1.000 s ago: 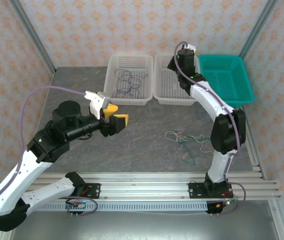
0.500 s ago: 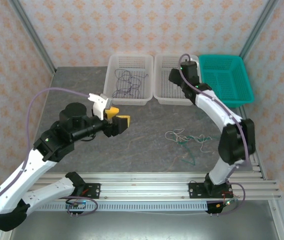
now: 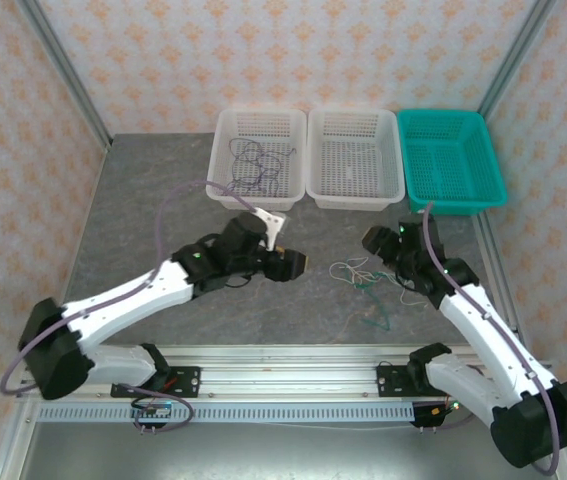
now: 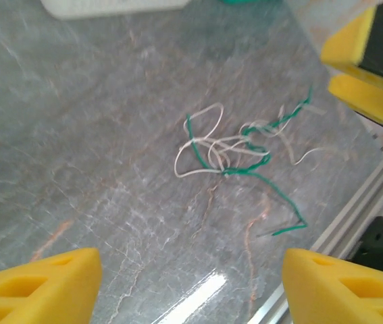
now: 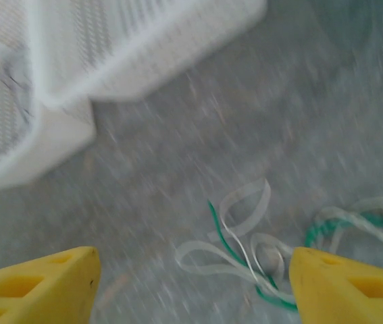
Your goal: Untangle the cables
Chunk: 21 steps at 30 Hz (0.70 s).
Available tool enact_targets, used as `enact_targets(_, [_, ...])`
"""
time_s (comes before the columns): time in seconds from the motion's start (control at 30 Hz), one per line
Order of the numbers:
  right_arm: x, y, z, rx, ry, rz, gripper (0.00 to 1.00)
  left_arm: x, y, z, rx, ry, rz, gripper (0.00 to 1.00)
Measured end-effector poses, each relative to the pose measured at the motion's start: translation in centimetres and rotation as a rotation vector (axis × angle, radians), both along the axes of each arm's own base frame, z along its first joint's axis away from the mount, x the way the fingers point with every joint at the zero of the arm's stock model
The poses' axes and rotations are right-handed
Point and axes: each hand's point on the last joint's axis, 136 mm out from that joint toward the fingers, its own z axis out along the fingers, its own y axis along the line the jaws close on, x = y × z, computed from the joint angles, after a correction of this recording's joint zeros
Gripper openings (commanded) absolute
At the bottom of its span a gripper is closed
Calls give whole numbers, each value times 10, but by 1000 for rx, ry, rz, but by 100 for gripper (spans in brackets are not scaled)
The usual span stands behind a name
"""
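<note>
Cables [image 3: 368, 280]: white and green strands tangled on grey table [image 3: 143, 210], between left gripper [image 3: 298, 265] and right gripper [image 3: 371, 240], both spread wide, grasping nothing. Dark strand [image 3: 253, 165], seemingly separate, in white basket [image 3: 259, 113].

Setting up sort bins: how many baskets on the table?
3, along the far edge: left white basket holding a dark cable, middle white basket, green basket at right.

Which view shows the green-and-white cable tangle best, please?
Left wrist: the cable tangle lies sharp and whole near mid-frame. Right wrist blurs and crops it; the top view shows it partly covered and tiny.
</note>
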Motion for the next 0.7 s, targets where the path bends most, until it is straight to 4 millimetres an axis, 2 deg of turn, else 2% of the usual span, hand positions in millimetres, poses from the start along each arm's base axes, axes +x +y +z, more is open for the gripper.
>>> enact_targets(0.13, [-27,-12,-39,-34,174,-56,75,6,-24,-50,97,79,-18,71])
enact_targets(0.23, [-36,-35,-50,-119,232,-162,76,5,-41,-67,142,93,-40,71])
enact_targets(0.3, [-38,-52,-52,-190,258,-235,77,3,-52,-67,142,81,-59,71])
enact_targets(0.43, [-31,-82,-54,-288,300,-394,77,2,-67,-51,107,39,-82,71])
enact_targets(0.63, [-23,-121,-75,-344,379,-556,79,2,-67,-35,84,1,-91,71])
enact_targets(0.7, [-19,-127,-84,-344,387,-570,70,1,-67,-28,72,-10,-93,71])
